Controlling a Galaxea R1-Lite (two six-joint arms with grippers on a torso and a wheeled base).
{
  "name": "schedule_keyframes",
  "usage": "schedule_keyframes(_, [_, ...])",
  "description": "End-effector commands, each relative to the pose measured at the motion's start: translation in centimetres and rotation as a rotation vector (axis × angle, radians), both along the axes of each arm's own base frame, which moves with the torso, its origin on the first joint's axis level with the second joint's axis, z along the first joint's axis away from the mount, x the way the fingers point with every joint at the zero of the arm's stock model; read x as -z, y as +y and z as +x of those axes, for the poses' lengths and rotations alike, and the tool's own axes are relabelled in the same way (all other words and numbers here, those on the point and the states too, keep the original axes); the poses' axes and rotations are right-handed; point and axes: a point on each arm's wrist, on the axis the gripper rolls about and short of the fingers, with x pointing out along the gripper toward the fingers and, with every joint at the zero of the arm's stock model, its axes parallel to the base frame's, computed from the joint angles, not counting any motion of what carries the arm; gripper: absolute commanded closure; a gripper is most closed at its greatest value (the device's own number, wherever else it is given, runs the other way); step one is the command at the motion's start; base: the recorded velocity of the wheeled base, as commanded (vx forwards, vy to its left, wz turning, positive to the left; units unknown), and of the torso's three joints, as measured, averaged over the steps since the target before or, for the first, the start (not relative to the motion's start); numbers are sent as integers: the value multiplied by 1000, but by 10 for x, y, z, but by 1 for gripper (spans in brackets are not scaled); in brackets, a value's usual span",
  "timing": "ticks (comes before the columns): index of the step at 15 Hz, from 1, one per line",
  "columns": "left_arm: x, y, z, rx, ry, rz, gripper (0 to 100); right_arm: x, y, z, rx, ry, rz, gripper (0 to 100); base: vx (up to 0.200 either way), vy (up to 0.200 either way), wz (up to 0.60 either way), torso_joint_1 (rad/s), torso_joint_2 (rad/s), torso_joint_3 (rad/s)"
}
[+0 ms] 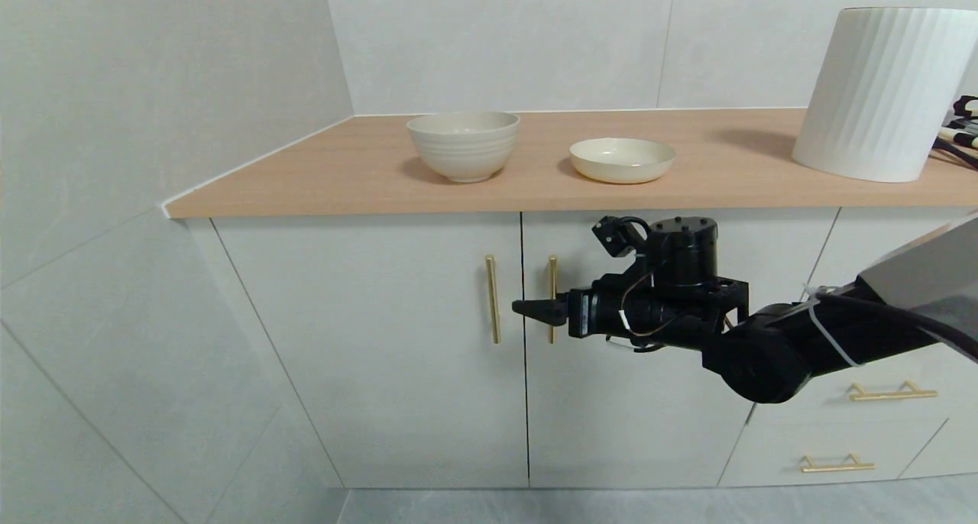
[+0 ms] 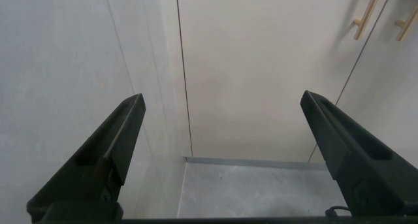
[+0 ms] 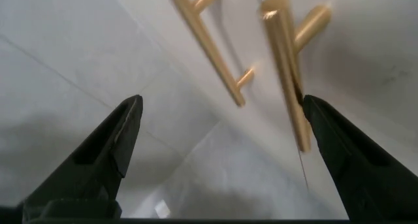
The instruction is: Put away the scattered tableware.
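Two claws released: left claw (image 2: 221,98), right claw (image 1: 535,308) near round brass handle (image 3: 284,61).

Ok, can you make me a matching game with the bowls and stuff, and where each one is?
Things:
1. ribbed bowl
2. shallow dish
3. tall white ribbed container
4. right gripper

Places:
A. at the gold door handles, below the countertop
B. at the countertop's right end
C. nearest the countertop's left end
D. on the countertop, between the other two

Pairs: 1-C, 2-D, 3-B, 4-A.
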Motion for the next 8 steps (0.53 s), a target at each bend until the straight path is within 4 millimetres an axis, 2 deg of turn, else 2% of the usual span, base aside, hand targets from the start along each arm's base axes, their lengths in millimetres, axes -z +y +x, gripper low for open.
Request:
schedule_keyframes(1, [0, 0, 0, 0, 0, 0, 0, 10, 4, 5, 2, 7, 10, 0, 0, 0, 0, 0, 0, 0])
schedule_keyframes(8, [0, 0, 0, 0, 0, 0, 0, 10, 9, 4, 3, 40, 77, 0, 0, 0, 0, 0, 0, 0])
